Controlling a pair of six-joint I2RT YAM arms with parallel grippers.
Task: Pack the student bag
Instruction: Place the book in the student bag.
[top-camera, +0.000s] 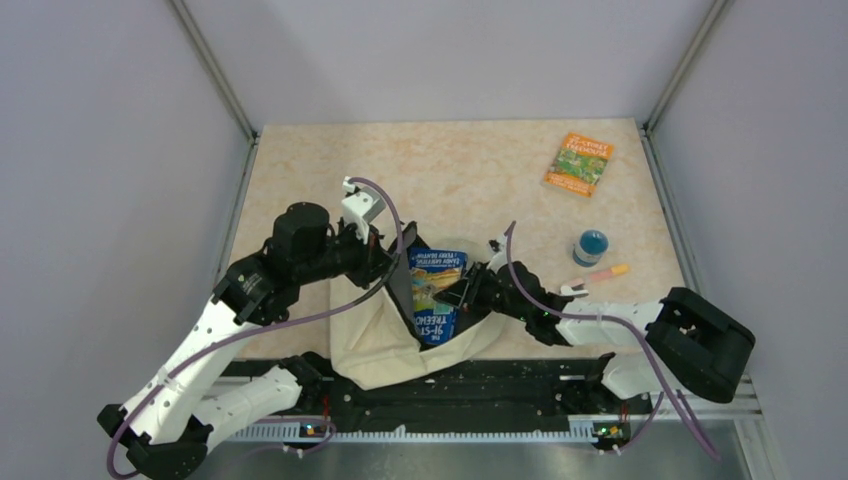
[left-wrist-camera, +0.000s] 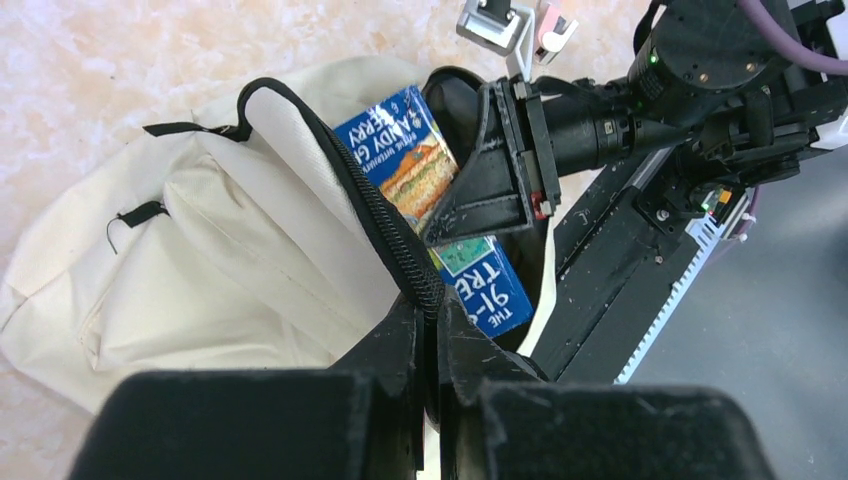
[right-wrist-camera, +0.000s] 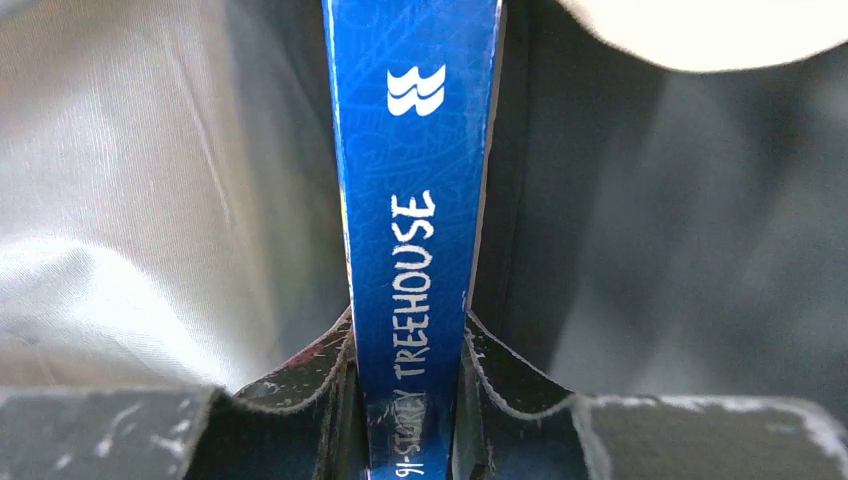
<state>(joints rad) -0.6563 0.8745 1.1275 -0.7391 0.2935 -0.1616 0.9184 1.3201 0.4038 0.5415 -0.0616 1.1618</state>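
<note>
The beige speckled table (top-camera: 450, 160) is carrying the student bag (top-camera: 375, 345) at six o'clock, an orange book (top-camera: 578, 164) at one o'clock, and a blue-lidded jar (top-camera: 590, 246) and a pink marker (top-camera: 605, 273) at three o'clock.

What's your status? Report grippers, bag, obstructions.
Left gripper shut on student bag zipper rim. Right gripper shut on blue book, partway inside bag. Nothing seen blocking the opening.

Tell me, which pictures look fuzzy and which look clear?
Top external view: evenly lit, clear, soft shadows. Left wrist view: the student bag is sharp, the left gripper up close is dark and a bit fuzzy. Right wrist view: the blue book spine reads clearly, the grey lining behind is blurred.
</note>
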